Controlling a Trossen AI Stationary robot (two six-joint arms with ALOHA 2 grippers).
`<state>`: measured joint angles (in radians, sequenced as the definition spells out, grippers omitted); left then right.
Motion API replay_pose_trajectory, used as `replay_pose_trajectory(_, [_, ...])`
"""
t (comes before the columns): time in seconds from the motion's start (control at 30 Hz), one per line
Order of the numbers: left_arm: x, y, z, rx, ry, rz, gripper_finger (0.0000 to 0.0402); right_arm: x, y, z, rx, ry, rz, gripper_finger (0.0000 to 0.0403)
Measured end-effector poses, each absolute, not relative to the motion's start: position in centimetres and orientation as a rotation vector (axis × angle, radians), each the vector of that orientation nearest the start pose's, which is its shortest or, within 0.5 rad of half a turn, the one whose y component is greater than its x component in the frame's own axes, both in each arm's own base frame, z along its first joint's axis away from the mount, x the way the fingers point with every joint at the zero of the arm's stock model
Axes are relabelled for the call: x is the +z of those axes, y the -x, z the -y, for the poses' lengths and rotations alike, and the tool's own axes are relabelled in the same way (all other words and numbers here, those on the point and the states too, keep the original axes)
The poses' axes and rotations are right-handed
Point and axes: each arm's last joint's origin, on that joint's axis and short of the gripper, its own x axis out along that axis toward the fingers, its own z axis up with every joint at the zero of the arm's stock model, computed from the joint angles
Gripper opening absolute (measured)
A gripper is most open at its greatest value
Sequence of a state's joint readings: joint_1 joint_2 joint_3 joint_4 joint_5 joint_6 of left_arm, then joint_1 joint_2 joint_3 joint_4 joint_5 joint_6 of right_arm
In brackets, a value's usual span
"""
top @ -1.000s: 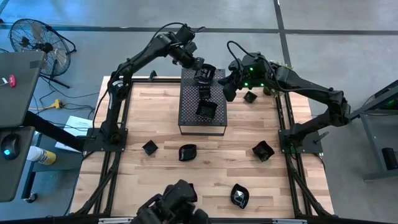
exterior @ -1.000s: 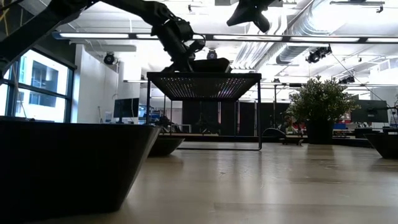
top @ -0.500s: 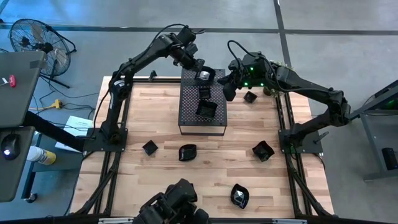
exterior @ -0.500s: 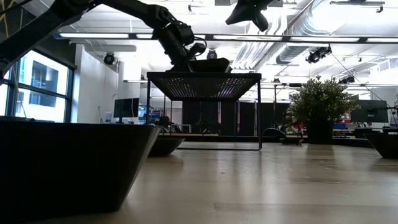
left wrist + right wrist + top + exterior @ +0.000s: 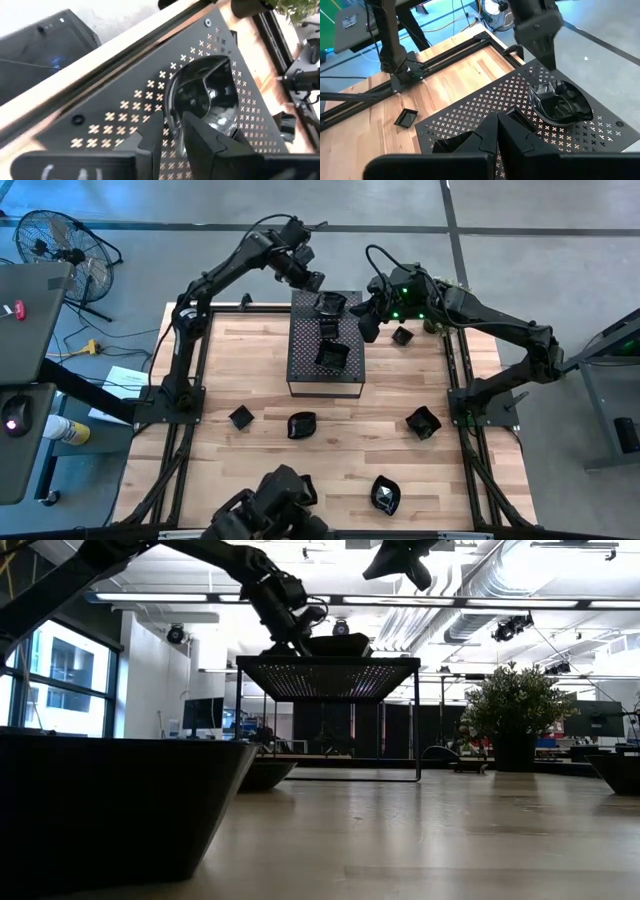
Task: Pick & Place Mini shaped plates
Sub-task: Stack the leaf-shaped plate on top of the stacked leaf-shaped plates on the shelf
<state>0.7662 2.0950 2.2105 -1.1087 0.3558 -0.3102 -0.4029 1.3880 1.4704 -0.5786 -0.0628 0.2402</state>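
Observation:
Three glossy black mini plates lie on the perforated black box [image 5: 325, 340]: one at its far end [image 5: 330, 302], two in front of it [image 5: 328, 330] [image 5: 332, 355]. Several more rest on the wooden table [image 5: 240, 417] [image 5: 302, 424] [image 5: 423, 422] [image 5: 385, 495] [image 5: 402, 335]. My left gripper [image 5: 310, 281] hovers open just off the box's far left corner, clear of the far plate [image 5: 205, 100]. My right gripper [image 5: 368, 322] hangs shut in the air beside the box's right edge, high above the table [image 5: 400, 560].
The perforated box stands raised on thin legs [image 5: 330, 665] at the table's far middle. Black rails frame the table's edges [image 5: 455, 380]. A dark dish looms close in the low view [image 5: 110, 800]. Bare wood lies between the scattered plates at the table's near half.
My left gripper has left the far plate lying on the box's top and has opened a little, staying about where it was. The plate has stayed where it was set down. The right arm has kept still.

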Motion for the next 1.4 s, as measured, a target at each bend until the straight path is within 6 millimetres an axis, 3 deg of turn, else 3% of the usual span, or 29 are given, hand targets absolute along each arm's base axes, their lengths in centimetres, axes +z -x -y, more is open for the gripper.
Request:
replay_pose_trajectory(0.1, [35.4,-31.8,-29.3,0.505,0.731,-0.78,0.006,39.7,-27.3,11.4,-0.387,-0.334,-0.452,0.0002])
replay_pose_trajectory(0.27, [38.1,-31.3,-27.3,0.478,0.602,-0.75,0.0007,39.8,-26.9,11.2,-0.358,-0.283,-0.471,0.0002])
replay_pose_trajectory(0.33, [39.5,-31.2,-26.3,0.472,0.533,-0.71,0.0008,39.6,-26.8,11.0,-0.332,-0.247,-0.452,0.0001])
replay_pose_trajectory(0.47, [41.6,-31.5,-24.2,0.46,0.409,-0.634,0.0003,37.3,-26.2,10.6,-0.291,-0.24,-0.397,0.0001])
replay_pose_trajectory(0.57, [41.9,-31.8,-22.7,0.422,0.345,-0.564,0.0003,35.5,-25.1,10.1,-0.288,-0.271,-0.328,0.0001])
replay_pose_trajectory(0.77, [39.7,-31.1,-19.8,0.372,0.274,-0.449,0.0001,33.7,-21.8,8.7,-0.299,-0.321,-0.235,0.0001])
replay_pose_trajectory(1.07, [35.2,-27.4,-15.3,0.324,0.298,-0.223,0.0001,34.1,-17.1,7.1,-0.319,-0.293,-0.199,0.0])
replay_pose_trajectory(1.27, [33.4,-27.0,-13.3,0.278,0.446,-0.305,0.0001,34.0,-15.9,7.0,-0.282,-0.269,-0.242,0.0])
replay_pose_trajectory(1.4, [32.6,-27.9,-11.2,0.265,0.345,-0.322,0.0,33.7,-16.0,7.1,-0.253,-0.273,-0.271,0.0])
